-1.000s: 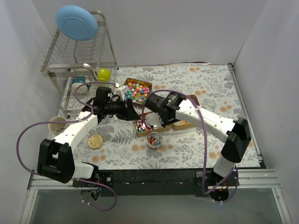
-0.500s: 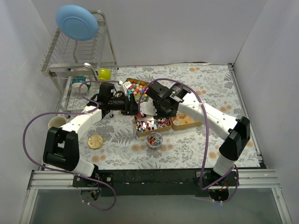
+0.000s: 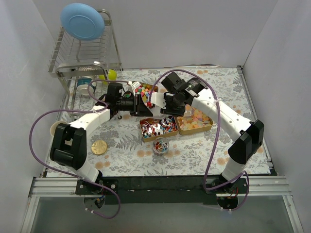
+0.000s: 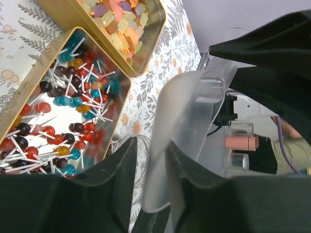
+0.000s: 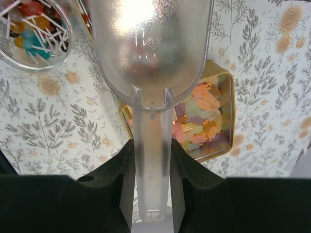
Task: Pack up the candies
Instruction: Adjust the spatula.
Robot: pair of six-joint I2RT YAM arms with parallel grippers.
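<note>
A clear plastic scoop point(image 5: 150, 58) has its handle clamped in my right gripper point(image 5: 151, 145), which holds it above the tins at the table's middle point(image 3: 167, 102). My left gripper point(image 4: 153, 148) has come up to the scoop's other end point(image 4: 184, 111). One finger touches it and a thin gap shows at the other. Candies fill three gold tins: lollipop-like red and blue pieces point(image 4: 63, 97), pale orange-yellow gummies point(image 5: 204, 116) and bright multicoloured lumps point(image 3: 142, 91), these partly hidden by the arms. A small round clear jar point(image 3: 160, 144) holds several more. What the scoop holds is unclear.
A round gold lid point(image 3: 99, 146) lies on the cloth at the front left. A dish rack point(image 3: 85, 58) with a blue plate point(image 3: 81, 20) stands at the back left, a yellow-green cup point(image 3: 112, 74) under it. A pale cup point(image 3: 58, 128) sits at the left edge.
The right gripper carried the scoop back and slightly left. The left arm swung toward the back and its gripper reached the scoop.
</note>
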